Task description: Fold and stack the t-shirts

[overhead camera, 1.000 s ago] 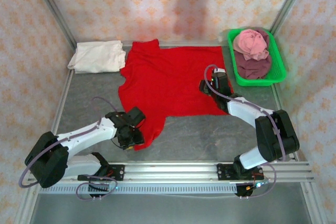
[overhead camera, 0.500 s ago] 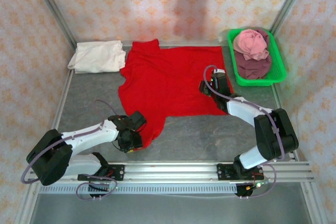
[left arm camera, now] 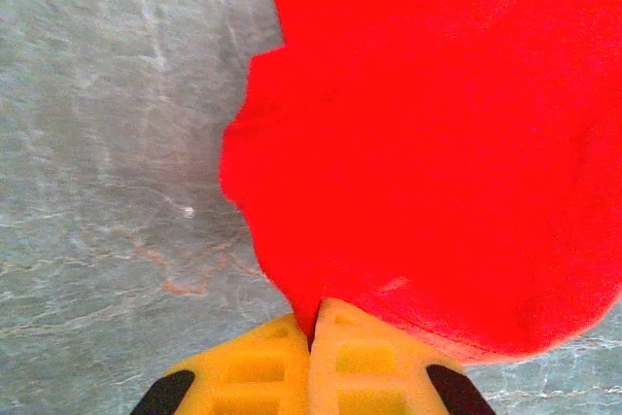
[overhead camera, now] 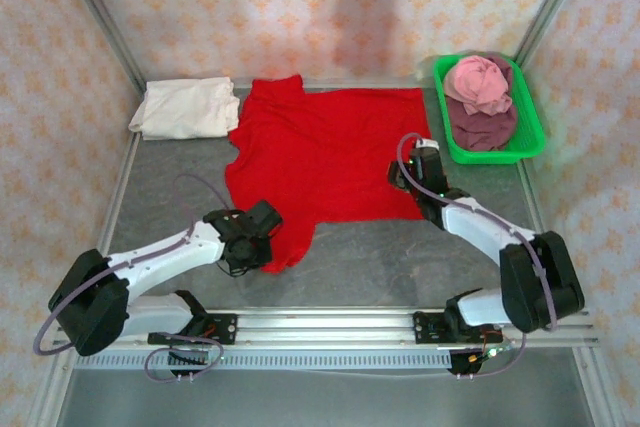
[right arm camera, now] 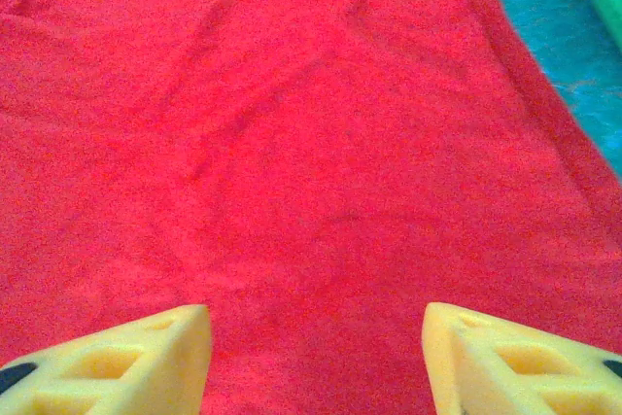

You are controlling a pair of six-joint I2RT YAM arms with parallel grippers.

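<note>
A bright red t-shirt (overhead camera: 320, 152) lies spread flat in the middle of the table. My left gripper (overhead camera: 262, 245) is at its near left sleeve, and in the left wrist view the yellow jaws (left arm camera: 313, 323) are shut on a fold of the red cloth (left arm camera: 437, 143), lifting it a little. My right gripper (overhead camera: 426, 155) hovers over the shirt's right side; its fingers (right arm camera: 316, 332) stand open with only red cloth (right arm camera: 292, 143) beneath them. A folded cream-white t-shirt (overhead camera: 185, 107) lies at the back left. Pink (overhead camera: 478, 82) and maroon (overhead camera: 482, 127) t-shirts are bunched in the tray.
The green plastic tray (overhead camera: 533, 137) sits at the back right against the wall. A metal frame rail (overhead camera: 120, 187) borders the table on the left. Bare grey tabletop (overhead camera: 400, 262) runs between the red shirt and the arm bases.
My left gripper has closed on the red shirt's near left sleeve and drawn back from the near edge. My right gripper has shifted right and opened a little wider.
</note>
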